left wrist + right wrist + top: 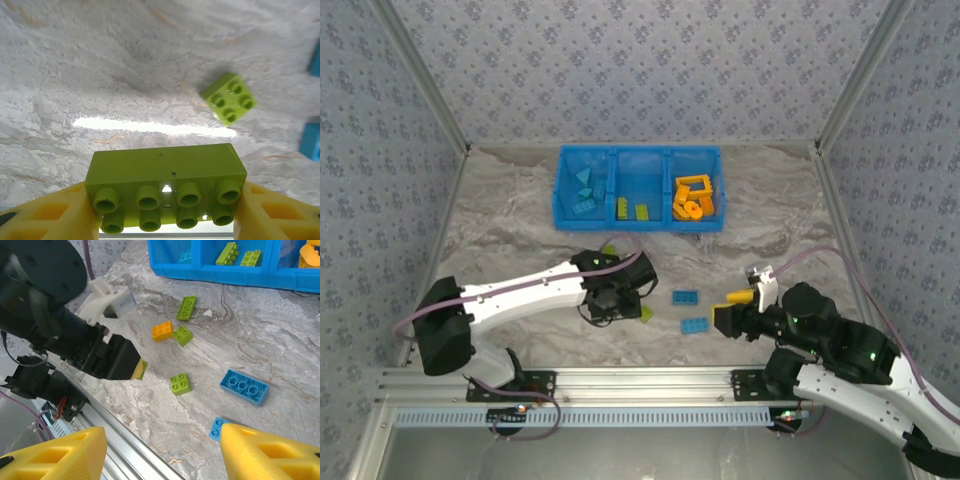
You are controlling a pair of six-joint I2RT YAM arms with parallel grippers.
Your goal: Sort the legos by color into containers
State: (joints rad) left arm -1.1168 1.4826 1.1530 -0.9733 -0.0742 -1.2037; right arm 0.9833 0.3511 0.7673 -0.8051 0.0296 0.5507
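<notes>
Top external view. A blue bin (640, 226) is sitting at the far middle of the worktop (520, 220), with three compartments side by side. Teal legos (585, 190) are lying in the left compartment, lime legos (630, 208) in the middle one and orange legos (693, 197) in the right one. The left arm (520, 290) is spanning from the near left to the centre, and the left hand (613, 298) is hanging low over the worktop, nearer than the bin. Two blue bricks (685, 297) are lying loose between the two hands. The right hand (735, 305) is hovering just right of them.

Left wrist view. The left hand is clamping a long lime brick (165, 172), with a yellow finger pressing against each end and the studs facing the camera. A small lime brick (229, 97) is lying farther out on the worktop, well apart from the held one.

Right wrist view. The right hand's yellow fingers (270, 450) are standing apart with nothing between them, above bare worktop. The blue bricks are lying just beyond them. Farther left, an orange brick (162, 331) is touching a lime one, and another lime brick (186, 308) is lying just beside them, short of the bin's near wall.
</notes>
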